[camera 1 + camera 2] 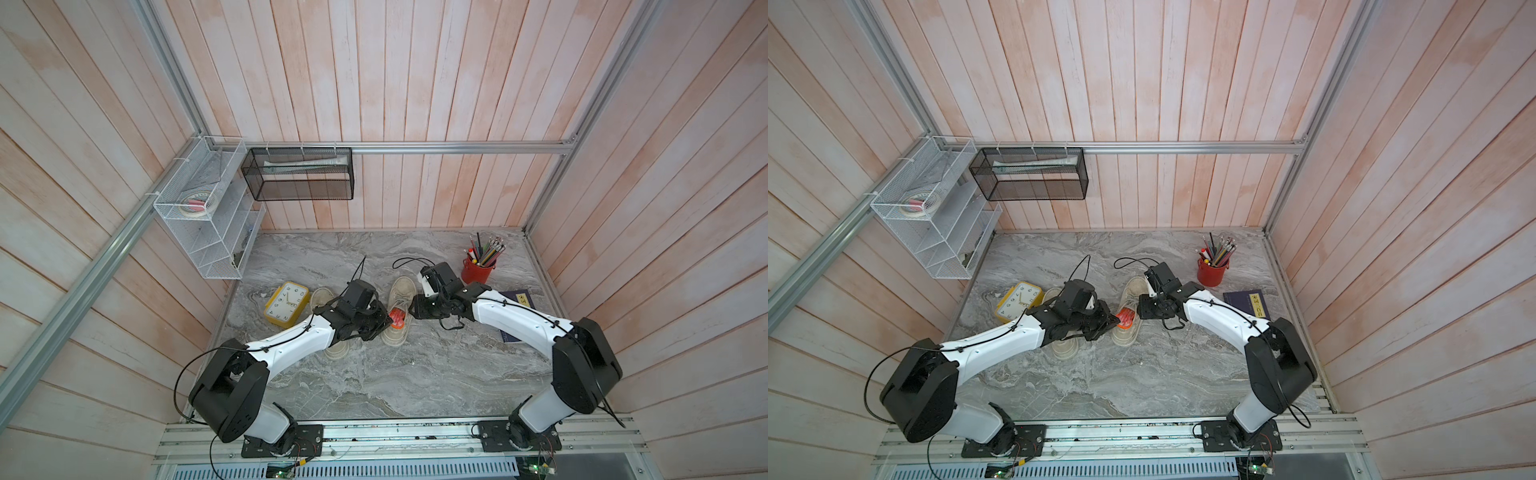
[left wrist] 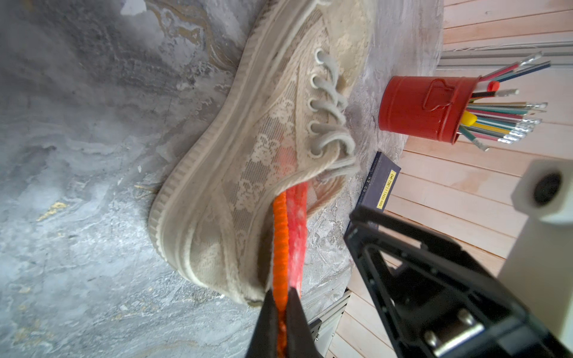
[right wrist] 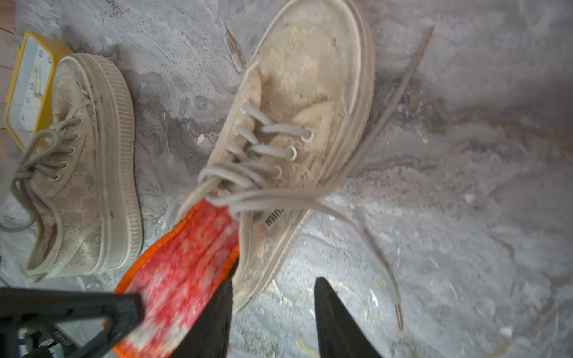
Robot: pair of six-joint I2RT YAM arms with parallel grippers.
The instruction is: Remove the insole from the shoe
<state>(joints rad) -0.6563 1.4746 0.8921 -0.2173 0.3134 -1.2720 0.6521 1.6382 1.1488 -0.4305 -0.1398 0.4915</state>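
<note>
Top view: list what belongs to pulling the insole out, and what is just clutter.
Job: shoe, orange insole, left hand, right hand.
Clutter: other shoe, yellow clock, red pencil cup, blue book, white wall rack, black mesh basket.

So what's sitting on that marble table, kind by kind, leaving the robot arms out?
Shoes: 2
Insole: 1
Clock: 1
Pencil pot: 1
Book: 1
Total: 6
</note>
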